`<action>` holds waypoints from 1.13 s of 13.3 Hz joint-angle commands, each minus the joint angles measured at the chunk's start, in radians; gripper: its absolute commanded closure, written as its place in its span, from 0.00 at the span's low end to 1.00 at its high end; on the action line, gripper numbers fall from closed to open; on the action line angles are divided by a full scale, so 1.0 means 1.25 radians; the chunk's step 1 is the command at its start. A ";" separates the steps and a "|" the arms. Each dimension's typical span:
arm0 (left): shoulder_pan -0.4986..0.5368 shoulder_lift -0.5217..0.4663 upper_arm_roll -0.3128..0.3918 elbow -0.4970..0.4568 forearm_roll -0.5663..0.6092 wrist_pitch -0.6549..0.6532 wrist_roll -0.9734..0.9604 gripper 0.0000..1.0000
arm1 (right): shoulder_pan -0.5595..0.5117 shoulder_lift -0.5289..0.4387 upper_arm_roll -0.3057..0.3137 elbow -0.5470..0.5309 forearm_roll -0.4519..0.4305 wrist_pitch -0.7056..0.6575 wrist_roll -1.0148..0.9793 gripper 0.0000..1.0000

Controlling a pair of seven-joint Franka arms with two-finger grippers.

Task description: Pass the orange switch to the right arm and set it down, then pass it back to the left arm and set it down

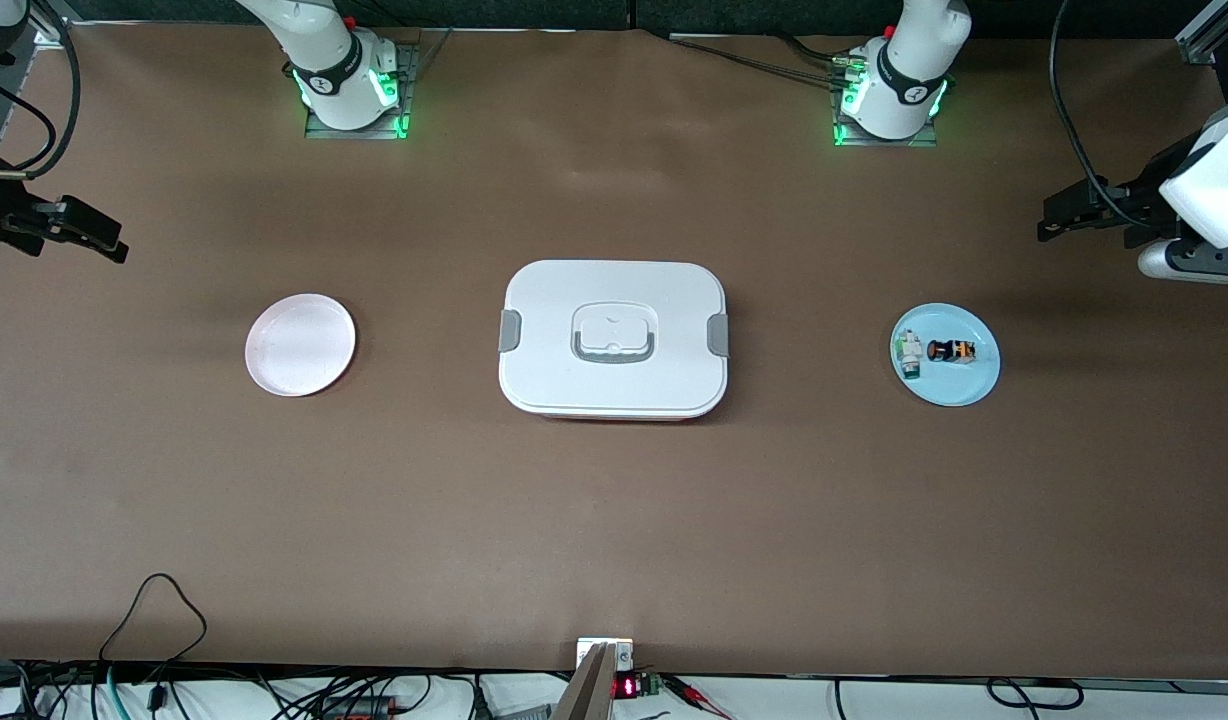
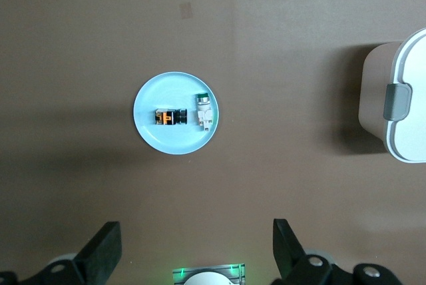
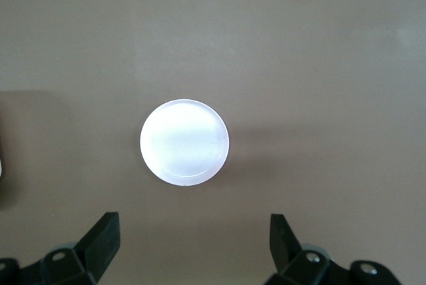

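Observation:
The orange switch (image 1: 952, 351), small and black with orange marks, lies on a light blue plate (image 1: 961, 387) toward the left arm's end of the table; the left wrist view shows it too (image 2: 169, 117). The white box (image 1: 614, 338) with grey clips stands mid-table between the two plates. My left gripper (image 1: 1052, 226) hangs open high over the table's end by the blue plate, its fingers (image 2: 106, 248) wide apart and empty. Over the right arm's end of the table my right gripper (image 1: 109, 243) also hangs open and empty, with a white-pink plate (image 3: 184, 142) below it.
A white-grey part with a green end (image 1: 908, 354) lies on the blue plate beside the switch. The white-pink plate (image 1: 300, 344) holds nothing. Both arm bases (image 1: 349, 85) stand at the table's back edge. Cables (image 1: 154, 610) trail at the edge nearest the front camera.

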 commanded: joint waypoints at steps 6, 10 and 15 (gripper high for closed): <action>0.099 -0.020 -0.092 -0.013 0.037 0.021 0.039 0.00 | 0.012 0.005 0.000 0.019 0.007 -0.017 0.000 0.00; 0.108 -0.019 -0.092 -0.013 0.036 0.022 0.041 0.00 | 0.013 0.005 0.000 0.018 0.007 -0.017 0.004 0.00; 0.118 -0.013 -0.092 -0.009 0.029 0.019 0.035 0.00 | 0.023 0.006 0.000 0.018 0.008 -0.017 0.009 0.00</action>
